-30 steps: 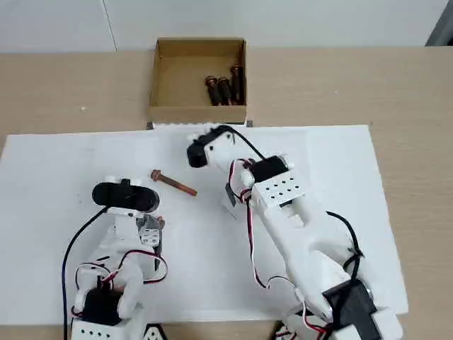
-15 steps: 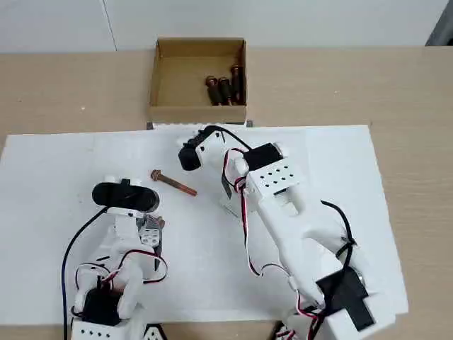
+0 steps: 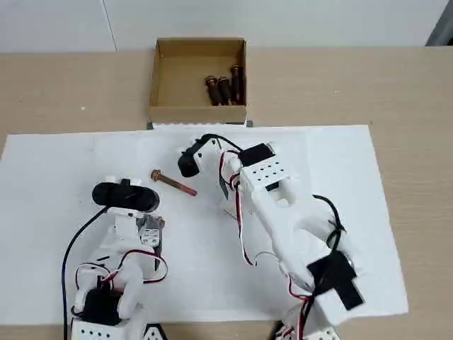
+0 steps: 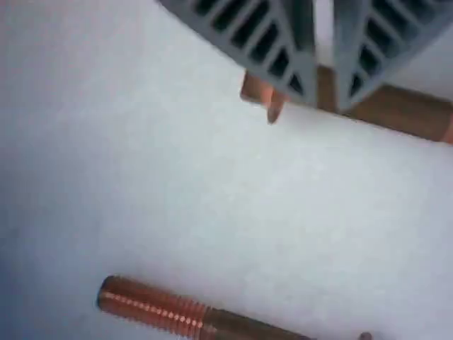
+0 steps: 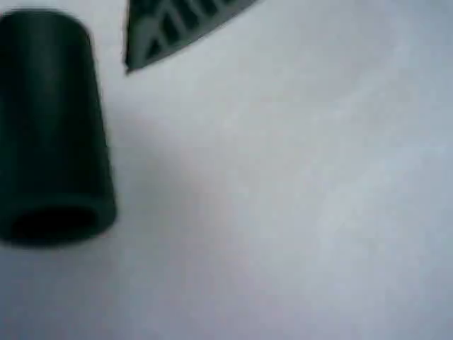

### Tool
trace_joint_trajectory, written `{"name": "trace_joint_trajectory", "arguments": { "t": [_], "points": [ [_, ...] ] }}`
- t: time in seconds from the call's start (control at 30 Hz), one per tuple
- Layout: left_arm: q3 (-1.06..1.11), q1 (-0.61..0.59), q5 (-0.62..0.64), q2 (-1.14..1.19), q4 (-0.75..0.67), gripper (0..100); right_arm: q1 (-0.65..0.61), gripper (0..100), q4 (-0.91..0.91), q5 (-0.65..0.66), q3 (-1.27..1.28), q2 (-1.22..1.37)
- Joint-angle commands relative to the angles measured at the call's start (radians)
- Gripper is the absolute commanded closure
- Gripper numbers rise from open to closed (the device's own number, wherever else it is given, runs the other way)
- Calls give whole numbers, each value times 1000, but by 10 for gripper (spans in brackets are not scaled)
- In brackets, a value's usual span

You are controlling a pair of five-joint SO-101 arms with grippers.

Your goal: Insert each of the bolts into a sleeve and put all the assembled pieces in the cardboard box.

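Toward the far edge of the wooden worktop (image 3: 354,85), seen from above: an open cardboard box (image 3: 170,78), with a few assembled pieces (image 3: 225,88) lying against its right-hand wall. Nearer, a white paper sheet (image 3: 56,212) spread under both arms. On that sheet, one bare bolt (image 3: 173,183), lying slanted between the two arms and well apart from the box. At the near left, the left gripper (image 3: 151,231), pointing down at the sheet, near the bolt but not touching it. Close to the bolt's thin end, the right gripper (image 3: 225,190), tucked under its white arm; cannot tell whether spread or pressed together.

From the left wrist: the left gripper (image 4: 322,67) with its grey ribbed fingers (image 4: 269,35) close together, pinching a copper bolt (image 4: 403,113) sticking out on both sides of them. Farther off, on the paper sheet (image 4: 141,156), the threaded end of the other bolt (image 4: 170,313), apart from this one.

From the right wrist: the paper sheet (image 5: 297,198) again, and against it a dark tube (image 5: 53,127) with one open end facing the camera.
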Motion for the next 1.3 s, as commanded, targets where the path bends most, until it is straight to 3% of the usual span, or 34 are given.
{"name": "trace_joint_trajectory", "arguments": {
  "t": [0.0,0.13,0.33,0.7,1.27],
  "points": [
    [-2,-3,-6,-9,-11,995,-8,809,-16,17,-63,24],
    [-2,-3,-6,-9,-11,995,-8,818,-16,18,-101,84],
    [-2,-3,-6,-9,-11,995,-35,965,-8,18,-175,191],
    [-2,-6,-6,-9,-11,995,-51,996,25,6,-207,206],
    [-2,-9,-6,-9,-9,995,-44,995,317,-230,-362,-140]
  ]
}}
